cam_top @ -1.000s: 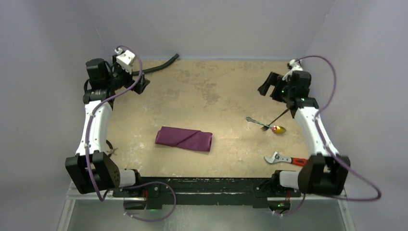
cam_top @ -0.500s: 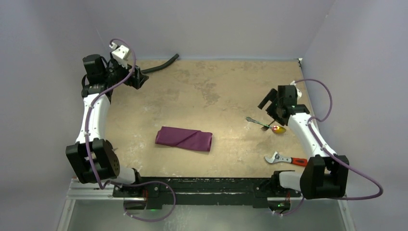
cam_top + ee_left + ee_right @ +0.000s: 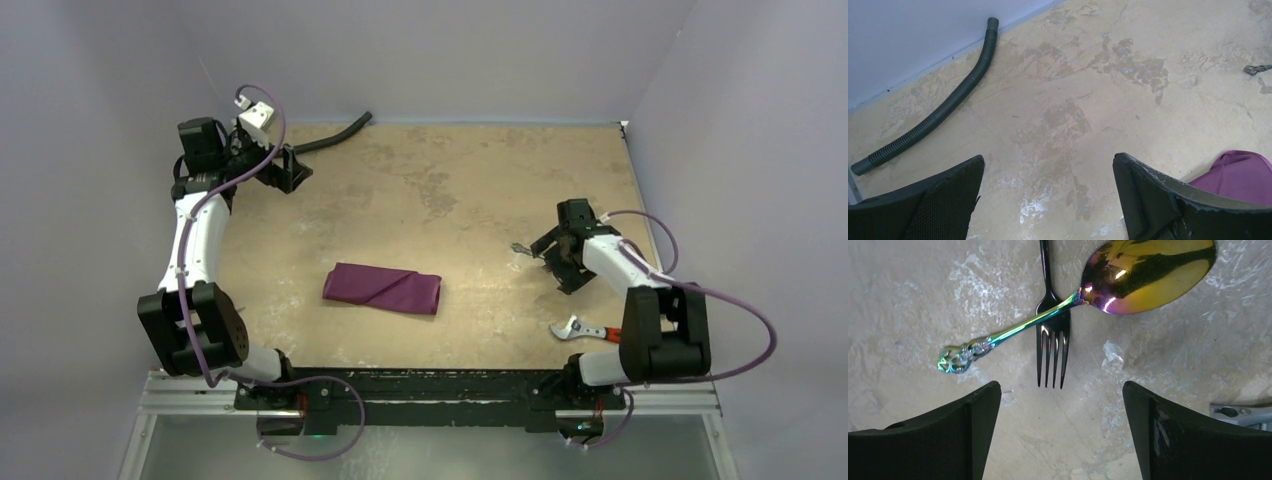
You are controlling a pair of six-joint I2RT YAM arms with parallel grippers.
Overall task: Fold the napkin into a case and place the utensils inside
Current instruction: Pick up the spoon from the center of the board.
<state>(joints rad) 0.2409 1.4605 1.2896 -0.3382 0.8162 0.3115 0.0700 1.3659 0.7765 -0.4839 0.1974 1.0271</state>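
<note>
while one folded napkin [image 3: 382, 289] lies apart, one fork [image 3: 1050, 300] crosses one spoon [image 3: 1148, 272].

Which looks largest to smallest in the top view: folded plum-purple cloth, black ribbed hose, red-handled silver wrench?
1. Folded plum-purple cloth.
2-3. Black ribbed hose and red-handled silver wrench: alike in visible length, both partly hidden.

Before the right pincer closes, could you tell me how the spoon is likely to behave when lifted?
The spoon looks like polished metal: probably stiff and slippery. It is slim, so likely light. Its handle crosses the fork, so lifting it may drag that along.
</note>
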